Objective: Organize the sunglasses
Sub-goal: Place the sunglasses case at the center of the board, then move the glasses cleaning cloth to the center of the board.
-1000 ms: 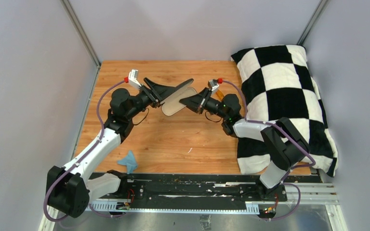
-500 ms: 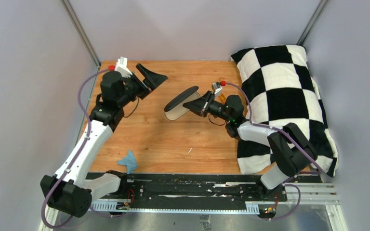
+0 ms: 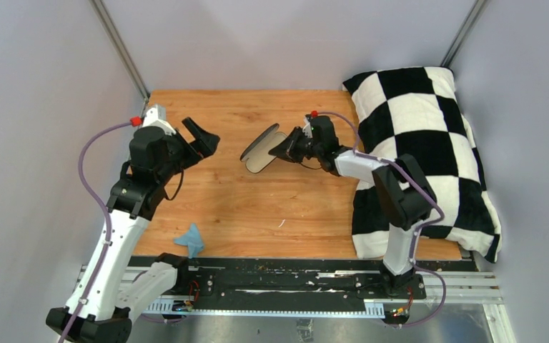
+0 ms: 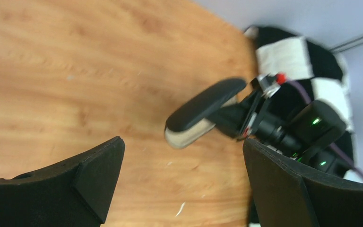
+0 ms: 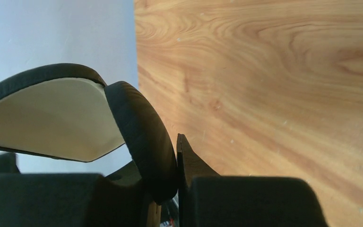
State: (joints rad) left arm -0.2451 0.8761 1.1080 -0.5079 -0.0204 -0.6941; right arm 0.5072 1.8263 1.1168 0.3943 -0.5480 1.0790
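1. The right gripper [image 3: 287, 150] pinches the rim of the open black case [image 3: 260, 148], which juts out past its tips, low over the counter [image 3: 257, 207].
2. The left gripper [image 3: 204, 136], well apart from it, gapes wide and empty.
3. The sunglasses show nowhere; I cannot tell where they are.
4. Best: hold the pinch firm and the lid open.

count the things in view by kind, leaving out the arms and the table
black glasses case: 1
light-blue cloth: 1
checkered pillow: 1
total: 3
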